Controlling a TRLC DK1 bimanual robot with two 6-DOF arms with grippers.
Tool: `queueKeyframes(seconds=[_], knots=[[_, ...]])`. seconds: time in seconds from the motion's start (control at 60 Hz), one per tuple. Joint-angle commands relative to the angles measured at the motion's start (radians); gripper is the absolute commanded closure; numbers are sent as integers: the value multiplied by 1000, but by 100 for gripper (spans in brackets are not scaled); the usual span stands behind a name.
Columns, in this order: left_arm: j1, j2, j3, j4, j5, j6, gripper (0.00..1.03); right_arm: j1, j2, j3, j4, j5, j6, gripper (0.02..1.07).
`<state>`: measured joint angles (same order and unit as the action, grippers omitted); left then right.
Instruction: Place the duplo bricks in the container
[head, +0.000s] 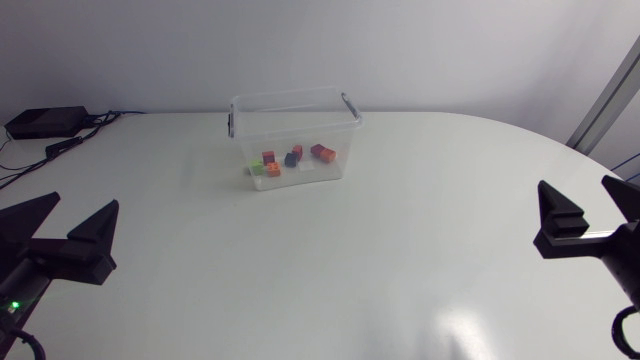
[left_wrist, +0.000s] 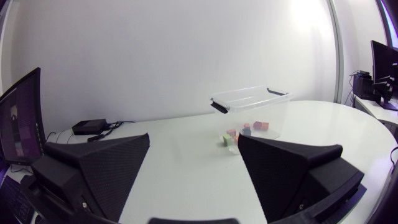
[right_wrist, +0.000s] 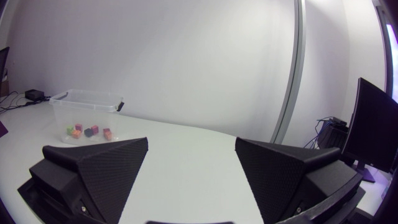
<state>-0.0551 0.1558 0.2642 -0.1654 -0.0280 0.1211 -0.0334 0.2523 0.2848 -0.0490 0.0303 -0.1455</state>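
Note:
A clear plastic container (head: 293, 120) with grey handles stands at the far middle of the white table. Several duplo bricks (head: 290, 158) lie on its floor: orange, red, green, blue and white ones. In the left wrist view the container (left_wrist: 252, 99) and the bricks (left_wrist: 244, 132) are far ahead of my left gripper (left_wrist: 193, 165). The right wrist view has the container (right_wrist: 87, 102) far ahead, off to one side of my right gripper (right_wrist: 191, 168). My left gripper (head: 62, 222) is open in the air at the near left, and my right gripper (head: 588, 205) open at the near right. Both hold nothing.
A black box (head: 45, 121) with cables lies at the table's far left corner. The white table (head: 330, 270) stretches bare between the two grippers and the container.

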Motion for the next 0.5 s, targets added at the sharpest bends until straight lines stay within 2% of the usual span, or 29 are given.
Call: queueKeyframes(seconds=[0.0,0.383,0.483], knots=[[13,-28,-54,32,9,-42,5,10,-41,-57,15,-3,46,6],[55,-155,-263,165,28,-121,5,33,-251,-284,49,-30,145,6],[55,-156,-264,165,28,-121,5,33,-252,-285,49,-30,146,6]])
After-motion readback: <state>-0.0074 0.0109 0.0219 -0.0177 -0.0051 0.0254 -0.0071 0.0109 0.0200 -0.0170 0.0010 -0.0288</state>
